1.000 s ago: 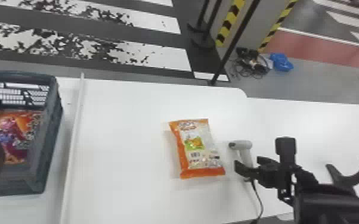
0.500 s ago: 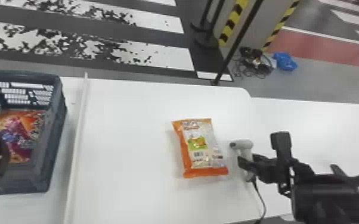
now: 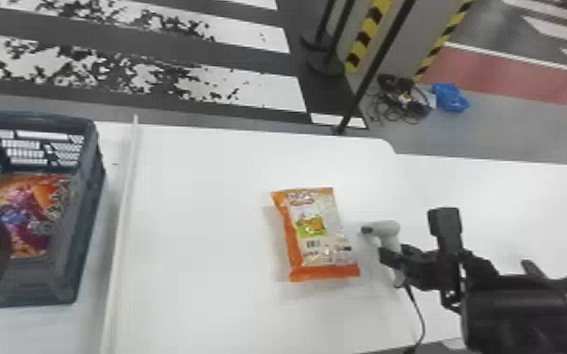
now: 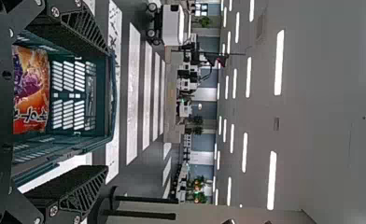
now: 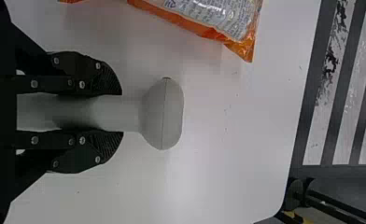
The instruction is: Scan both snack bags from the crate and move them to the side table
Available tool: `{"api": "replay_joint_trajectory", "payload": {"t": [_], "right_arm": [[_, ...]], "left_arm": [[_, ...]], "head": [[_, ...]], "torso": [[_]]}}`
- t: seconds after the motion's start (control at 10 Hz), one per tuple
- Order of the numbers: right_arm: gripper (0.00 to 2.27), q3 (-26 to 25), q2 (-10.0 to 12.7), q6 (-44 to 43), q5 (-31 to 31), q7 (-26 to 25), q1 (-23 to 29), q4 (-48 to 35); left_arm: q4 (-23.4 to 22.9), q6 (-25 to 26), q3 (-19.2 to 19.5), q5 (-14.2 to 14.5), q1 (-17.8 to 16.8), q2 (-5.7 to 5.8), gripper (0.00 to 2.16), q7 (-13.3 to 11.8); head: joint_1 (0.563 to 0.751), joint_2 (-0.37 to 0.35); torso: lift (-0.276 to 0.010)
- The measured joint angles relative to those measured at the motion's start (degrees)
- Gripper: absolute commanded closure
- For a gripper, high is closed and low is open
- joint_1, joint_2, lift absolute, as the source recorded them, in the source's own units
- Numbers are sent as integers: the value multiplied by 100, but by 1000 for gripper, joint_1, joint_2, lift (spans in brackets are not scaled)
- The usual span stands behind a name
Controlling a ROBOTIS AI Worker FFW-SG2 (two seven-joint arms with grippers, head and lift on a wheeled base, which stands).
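To scan the orange snack bag (image 3: 318, 216) on the bench (image 3: 202, 212), the right end effector (image 5: 118, 113), clamped on the scanner (image 5: 162, 114), should aim squarely at the barcode (image 3: 313, 244) (handily face up). The head view shows that barcode; the right wrist view, the firm-looking grip. The left end effector (image 4: 107, 109), fingers apart, is at the crate (image 3: 87, 188) with the other bag (image 3: 28, 202) inside.

Shows matt plastic on crate (image 3: 82, 226) (L); glossy film on snack bag (image 3: 315, 235); smooth, matt plastic on scanner (image 3: 388, 229) (R); smooth surf. on tabletop (image 3: 202, 197).
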Motion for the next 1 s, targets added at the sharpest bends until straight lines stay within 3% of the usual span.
{"api": "replay_joint_trajectory", "payload": {"t": [0.6, 1.0], "right_arm": [[2246, -50, 456, 1243, -35, -92, 1035, -2243], [2246, 275, 586, 1787, -52, -1, 1314, -3069]], "left_arm": [[-29, -8, 2, 0, 19, 3, 147, -8], [6, -20, 26, 9, 19, 3, 147, -8]], "head": [[695, -256], [695, -179]], "torso": [[-75], [-75]]}}
